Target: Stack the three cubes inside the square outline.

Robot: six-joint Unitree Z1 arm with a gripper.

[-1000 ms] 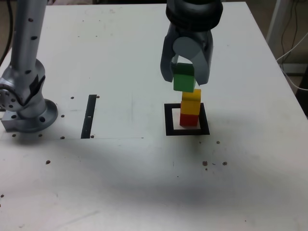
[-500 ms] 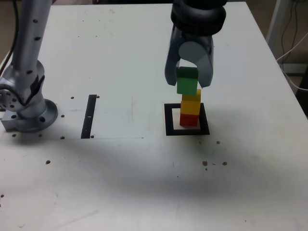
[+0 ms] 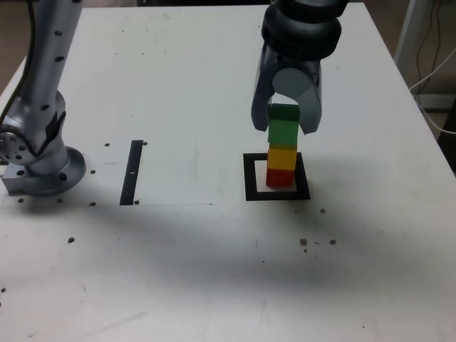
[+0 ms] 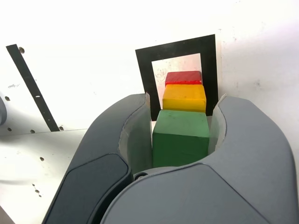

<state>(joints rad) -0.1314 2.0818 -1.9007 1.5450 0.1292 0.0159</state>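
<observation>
In the exterior view a red cube (image 3: 280, 176) sits inside the black square outline (image 3: 251, 178), with a yellow cube (image 3: 281, 157) on top of it. A green cube (image 3: 283, 132) rests squarely on the yellow one, making a three-high column. My gripper (image 3: 285, 128) comes down from above and is shut on the green cube, one finger on each side. The wrist view shows the green cube (image 4: 180, 140) pressed between both inner pads of the gripper (image 4: 182, 116). Beyond it are the yellow cube (image 4: 184, 98), the red cube (image 4: 183, 78) and the outline (image 4: 145, 74).
A thin black strip (image 3: 132, 171) lies on the white table at the exterior view's left, beside the arm's grey base (image 3: 39, 153). The table's right edge (image 3: 427, 121) has cables beyond it. Small dark specks dot the surface.
The gripper carried the green cube toward the exterior view's right and slightly down. The cube hung off-centre and tilted above the yellow cube, and it now sits aligned on top of it.
</observation>
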